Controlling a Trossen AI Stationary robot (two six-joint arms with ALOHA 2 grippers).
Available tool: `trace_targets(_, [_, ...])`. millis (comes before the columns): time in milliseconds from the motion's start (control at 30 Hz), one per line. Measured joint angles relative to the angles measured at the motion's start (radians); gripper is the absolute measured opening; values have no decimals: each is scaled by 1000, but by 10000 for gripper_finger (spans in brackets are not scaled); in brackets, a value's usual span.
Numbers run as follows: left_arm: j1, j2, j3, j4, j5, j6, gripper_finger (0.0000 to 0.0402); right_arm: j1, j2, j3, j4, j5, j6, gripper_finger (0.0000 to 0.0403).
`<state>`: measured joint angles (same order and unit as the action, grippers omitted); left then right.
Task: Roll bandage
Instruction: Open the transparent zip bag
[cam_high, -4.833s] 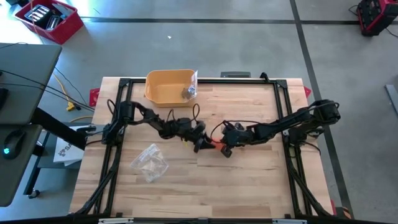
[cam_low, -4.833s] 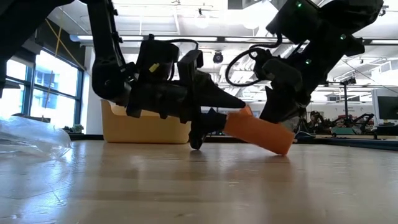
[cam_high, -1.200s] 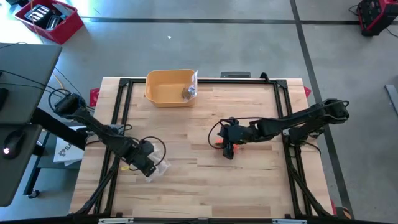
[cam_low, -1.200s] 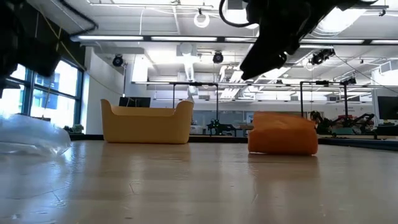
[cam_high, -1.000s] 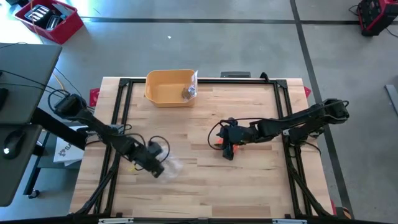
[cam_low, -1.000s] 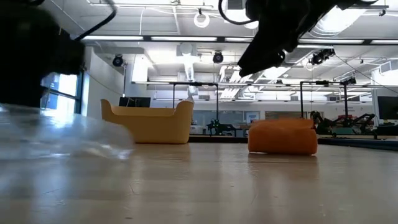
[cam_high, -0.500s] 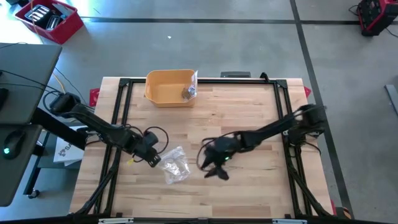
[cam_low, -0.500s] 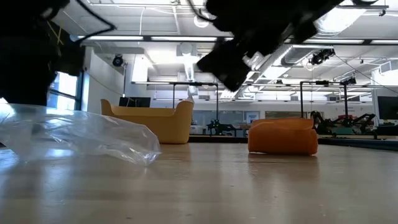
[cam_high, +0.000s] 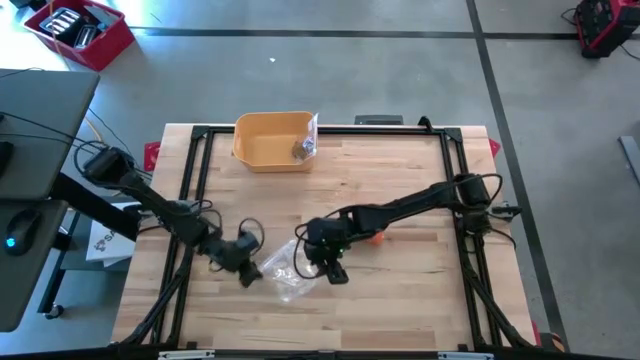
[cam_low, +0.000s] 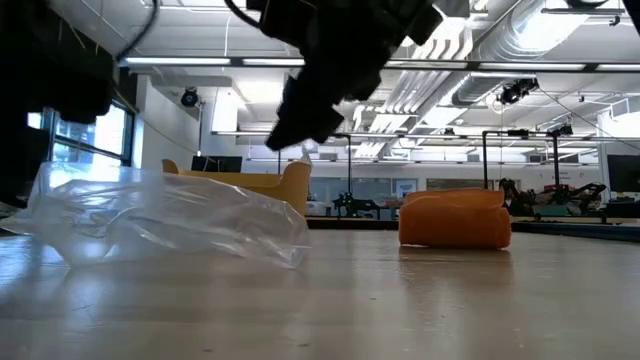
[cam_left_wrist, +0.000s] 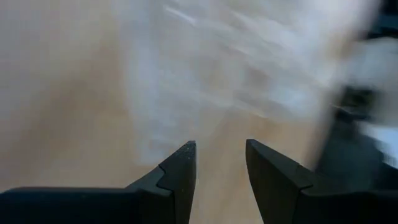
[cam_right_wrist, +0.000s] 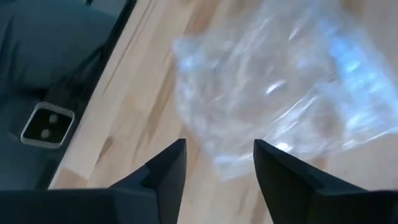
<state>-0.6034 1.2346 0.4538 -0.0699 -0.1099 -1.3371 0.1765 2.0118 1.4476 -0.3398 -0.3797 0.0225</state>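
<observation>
The orange bandage (cam_high: 375, 238) (cam_low: 455, 221) lies as a short thick roll on its side on the wooden table, right of centre, with no gripper on it. A crumpled clear plastic bag (cam_high: 285, 268) (cam_low: 170, 225) lies left of it. My left gripper (cam_high: 248, 273) (cam_left_wrist: 221, 146) stands open at the bag's left edge. My right gripper (cam_high: 322, 262) (cam_right_wrist: 217, 144) hangs open above the bag's right end, clear of the table in the low view (cam_low: 290, 135). My left gripper stands low at the bag's left edge (cam_high: 263, 268), coming slanting down from the table's left. The left wrist view is blurred, and I cannot tell whether its fingertips touch the bag.
A yellow bin (cam_high: 272, 140) (cam_low: 240, 198) with a small bagged item at its right rim stands at the table's far edge. A black metal frame (cam_high: 190, 250) runs along the table's sides. Bare wood lies near the front edge.
My right gripper has left the spot above the orange bandage, gone toward the table's left and up, and turned toward the bag. The bag has slid toward the table's centre beside my left gripper and spread out. The bandage has moved a little to the right and now lies flat on the table.
</observation>
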Motion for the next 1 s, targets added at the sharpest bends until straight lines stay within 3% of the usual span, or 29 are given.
trace_targets(67, [-79, 15, 0, 128, -39, -20, 131, -9, -10, 11, -18, 24, -8, 174])
trace_targets(200, [-202, 60, 5, 281, -237, -42, 131, -13, -7, 15, -71, 29, -41, 173])
trace_targets(367, [-218, 56, 73, 33, -391, -117, 131, 28, -3, 11, -82, -160, -22, 170])
trace_targets(567, [-125, 56, 100, -243, -506, -36, 131, 109, 53, 10, -7, -128, 64, 130])
trace_targets(767, [-63, 77, 99, -282, -422, 7, 131, 148, 124, 10, 66, 125, 100, 69])
trace_targets(1000, [-188, 192, 99, -6, -394, -139, 131, 57, 109, 9, 20, 569, 162, 28])
